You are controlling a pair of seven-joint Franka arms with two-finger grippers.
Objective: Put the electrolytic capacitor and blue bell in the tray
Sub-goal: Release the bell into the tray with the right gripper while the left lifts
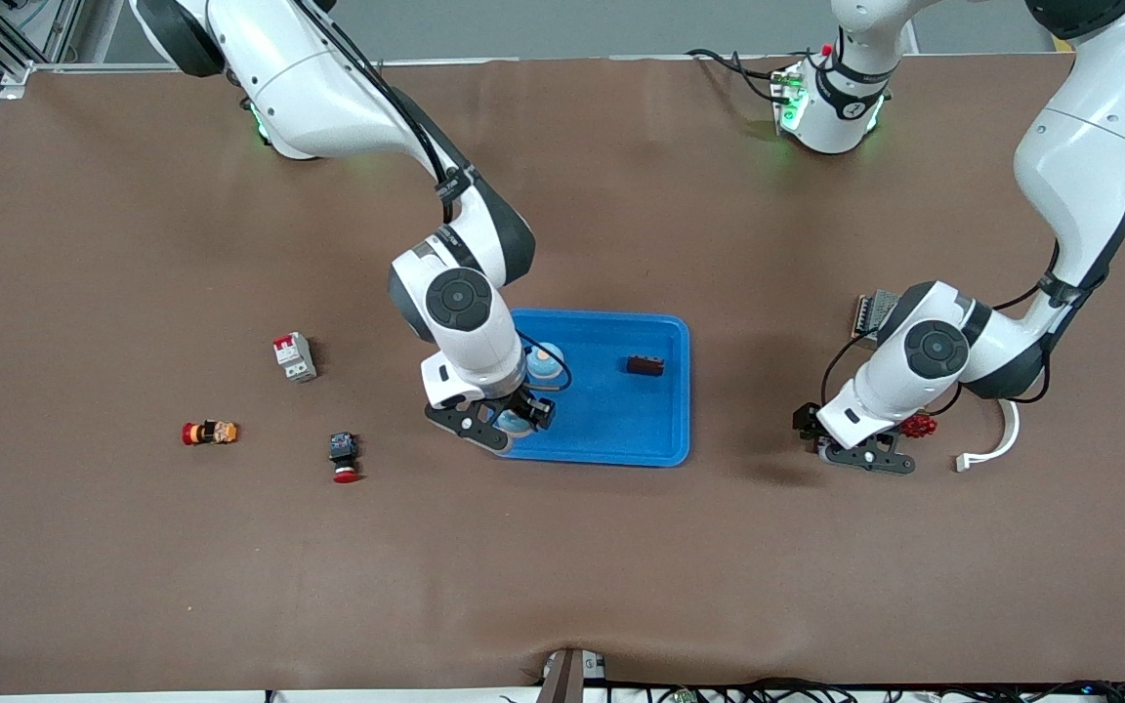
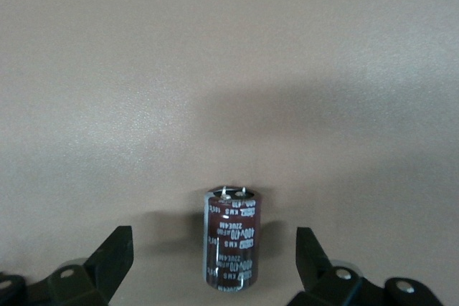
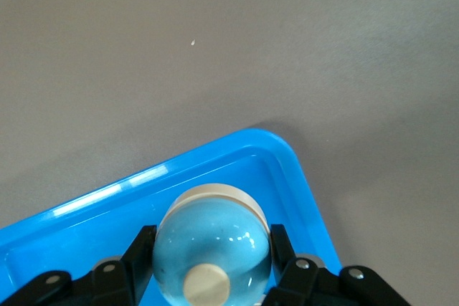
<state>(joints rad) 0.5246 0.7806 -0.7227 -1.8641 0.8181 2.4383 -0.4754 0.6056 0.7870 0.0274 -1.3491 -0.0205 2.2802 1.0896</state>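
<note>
Brown table [image 1: 621,566], right gripper [image 3: 212,266] clamping blue bell [image 3: 212,245] over tray [image 3: 107,202] (corner), left gripper [image 2: 215,263] gaping, straddling electrolytic capacitor [image 2: 232,238] lying on its side.

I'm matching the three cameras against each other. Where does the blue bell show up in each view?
Front view: the blue bell sits between the right gripper's fingers, over the tray's corner nearest the camera, toward the right arm's end.
Right wrist view: the bell fills the lower middle, clamped over the tray corner.
Left wrist view: not in it.
Shared landmark: the tray's rounded corner.
</note>
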